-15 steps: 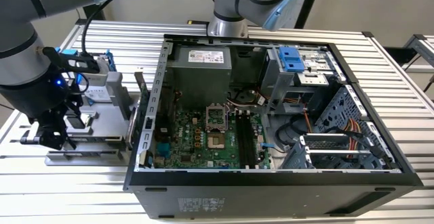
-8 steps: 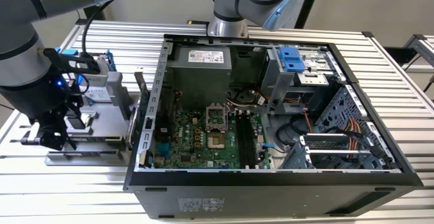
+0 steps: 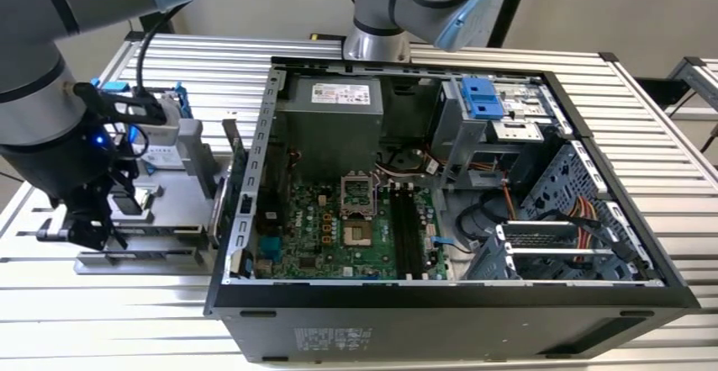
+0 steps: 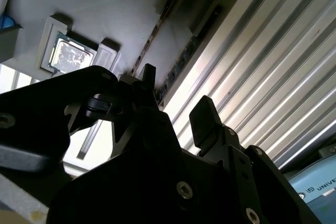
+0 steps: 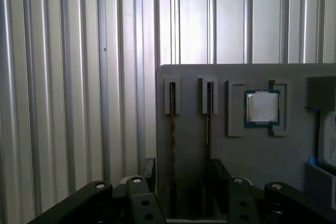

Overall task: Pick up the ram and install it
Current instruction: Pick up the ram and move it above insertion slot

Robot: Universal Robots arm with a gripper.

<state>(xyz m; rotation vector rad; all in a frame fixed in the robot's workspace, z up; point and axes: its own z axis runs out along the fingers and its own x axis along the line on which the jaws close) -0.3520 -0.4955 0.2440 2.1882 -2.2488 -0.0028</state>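
Two ram sticks stand on edge in narrow slots of a grey holder tray (image 5: 189, 77): one ram (image 5: 172, 129) and a second ram (image 5: 208, 124) beside it. In the second wrist view they run as thin lines, one ram (image 4: 156, 30) and the other (image 4: 181, 59). My gripper (image 5: 184, 174) is open just above the near end of the sticks, with one black finger (image 5: 148, 169) outside the first stick and the other finger (image 5: 218, 169) between the two. Nothing is held. In the exterior view the gripper (image 3: 87, 224) hangs over the tray (image 3: 157, 257) on that view's left.
A square silver CPU (image 5: 261, 107) lies in a tray pocket beside the sticks. The open computer case (image 3: 449, 304) sits to the exterior view's right of the tray, its motherboard (image 3: 325, 236) and black memory slots (image 3: 406, 232) exposed. A blue-framed drive (image 3: 157, 127) stands behind the tray.
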